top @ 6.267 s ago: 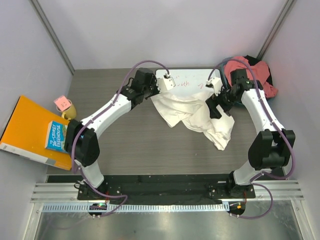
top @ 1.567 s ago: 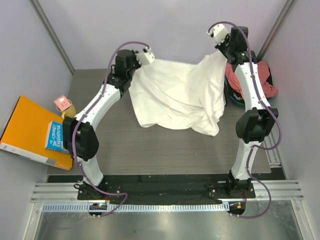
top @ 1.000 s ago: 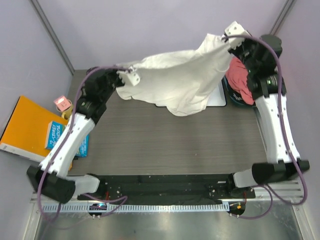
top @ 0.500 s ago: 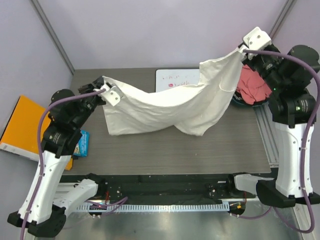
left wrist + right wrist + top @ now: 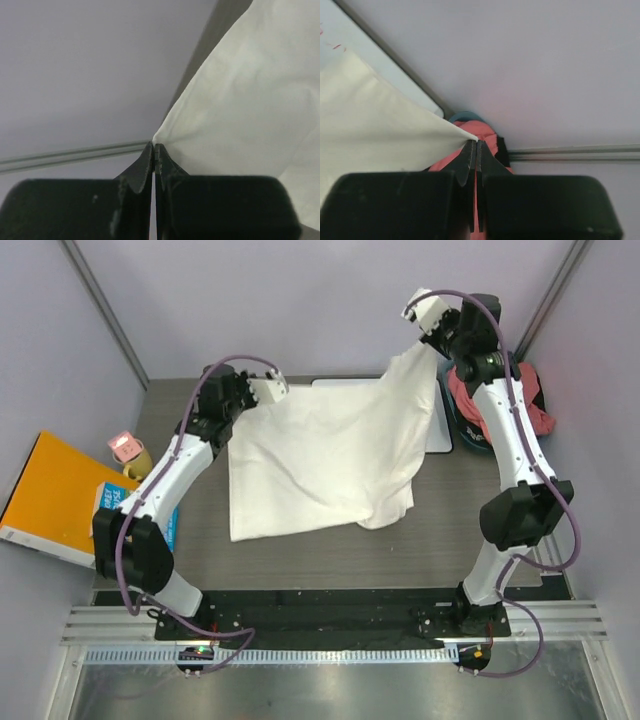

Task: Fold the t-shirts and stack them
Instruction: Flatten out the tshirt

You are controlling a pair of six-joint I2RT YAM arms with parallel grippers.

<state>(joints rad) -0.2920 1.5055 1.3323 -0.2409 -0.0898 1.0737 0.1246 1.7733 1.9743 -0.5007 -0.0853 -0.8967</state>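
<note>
While the white t-shirt [image 5: 320, 465] hangs spread out between the two arms, I judge the task to be at its start: the shirt is opened up but carries no fold, and no stack exists. The left gripper [image 5: 275, 390] is pinched tight on one top corner of the shirt, just off the left end of the whiteboard [image 5: 444, 420]. The right gripper [image 5: 420, 315] is pinched tight on the other top corner, raised above the whiteboard's far right corner. Both wrist views show the jaws closed with only cloth between them. The shirt drapes down over most of the whiteboard, leaving a strip of the board's right edge bare. Its lower hem lies wrinkled on the table [image 5: 480, 530], on the near side of the whiteboard.

The pink t-shirt [image 5: 535, 410] sits bunched in a heap just right of the whiteboard, untouched. What is left, as I read it, is laying the white shirt flat, folding it, folding the others, and stacking them.

By count there are at least three garments, one white, one pink and one black, and one whiteboard. Well to the left of the whiteboard are one yellow cup [image 5: 135, 455], one orange book [image 5: 50, 500] and one small blue book [image 5: 115, 508].
</note>
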